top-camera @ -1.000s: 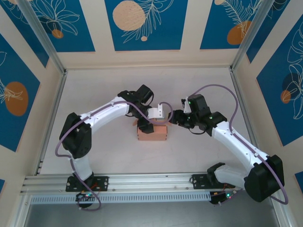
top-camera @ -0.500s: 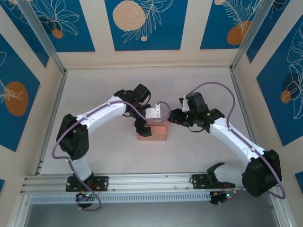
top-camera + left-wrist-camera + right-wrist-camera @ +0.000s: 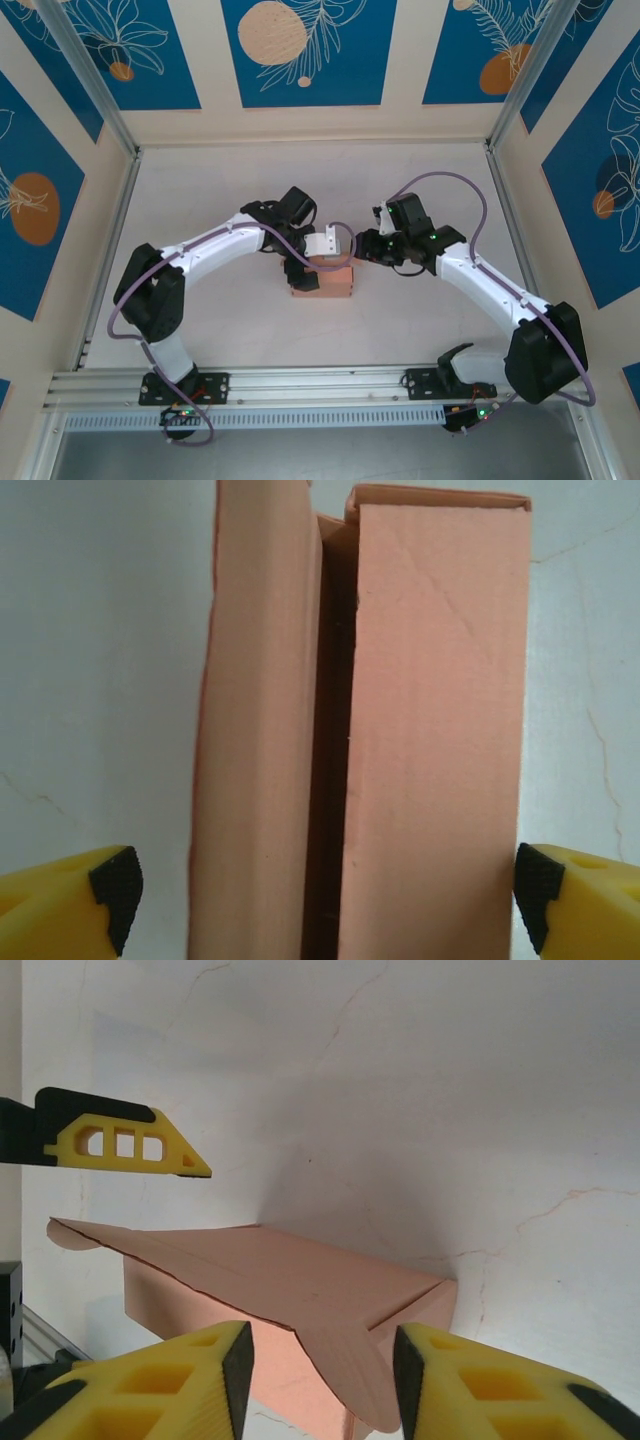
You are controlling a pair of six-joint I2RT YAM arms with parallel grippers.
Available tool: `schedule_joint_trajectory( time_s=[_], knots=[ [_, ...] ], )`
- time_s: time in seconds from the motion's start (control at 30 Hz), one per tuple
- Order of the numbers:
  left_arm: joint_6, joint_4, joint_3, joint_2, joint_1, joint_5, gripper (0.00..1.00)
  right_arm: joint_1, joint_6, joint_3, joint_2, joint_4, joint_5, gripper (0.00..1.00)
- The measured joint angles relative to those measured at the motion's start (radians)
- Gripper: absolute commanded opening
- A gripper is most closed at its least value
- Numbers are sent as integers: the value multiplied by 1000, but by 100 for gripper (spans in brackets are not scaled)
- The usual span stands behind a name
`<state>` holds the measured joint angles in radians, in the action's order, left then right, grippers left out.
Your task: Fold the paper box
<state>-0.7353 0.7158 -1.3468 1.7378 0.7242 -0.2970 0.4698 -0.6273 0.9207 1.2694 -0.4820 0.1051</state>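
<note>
The salmon-pink paper box [image 3: 332, 286] lies on the white table between the two arms. My left gripper [image 3: 308, 272] hangs right over its left half. In the left wrist view the box [image 3: 440, 730] runs lengthwise with a dark slit between the lid and a side panel. The left gripper [image 3: 325, 898] is open wide and straddles it, with a gap at the left pad. My right gripper [image 3: 357, 251] is at the box's right end. In the right wrist view the lid's rounded tab [image 3: 350, 1375] sits between the open jaws of the right gripper [image 3: 322, 1375], touching neither pad.
Patterned blue and cream walls enclose the table on three sides. A metal rail [image 3: 300, 385] runs along the near edge by the arm bases. One left finger [image 3: 125, 1145] hovers above the box's far end in the right wrist view.
The right gripper has moved left up to the box's end and its jaws have narrowed. The left gripper has stayed almost in place over the box. The box has stayed put.
</note>
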Motion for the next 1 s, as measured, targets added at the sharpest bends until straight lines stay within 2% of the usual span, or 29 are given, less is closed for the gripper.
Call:
schedule_joint_trajectory(
  time_s=[0.23,0.5,0.63,0.8,0.93,1.0],
  knots=[
    [21,-31,19,0,11,22,73,50,-27,20,8,-2,-4,31],
    [23,-51,34,0,19,36,73,74,-76,21,9,-2,-47,31],
    [22,-56,38,-2,19,41,73,70,-66,24,9,-4,-53,31],
    [20,-55,39,-2,21,56,66,42,5,71,8,-37,-45,33],
    [18,-55,39,-3,20,67,61,23,61,90,13,-42,-26,36],
    [18,-55,39,-4,20,68,61,23,80,92,29,-42,-18,41]
  ],
)
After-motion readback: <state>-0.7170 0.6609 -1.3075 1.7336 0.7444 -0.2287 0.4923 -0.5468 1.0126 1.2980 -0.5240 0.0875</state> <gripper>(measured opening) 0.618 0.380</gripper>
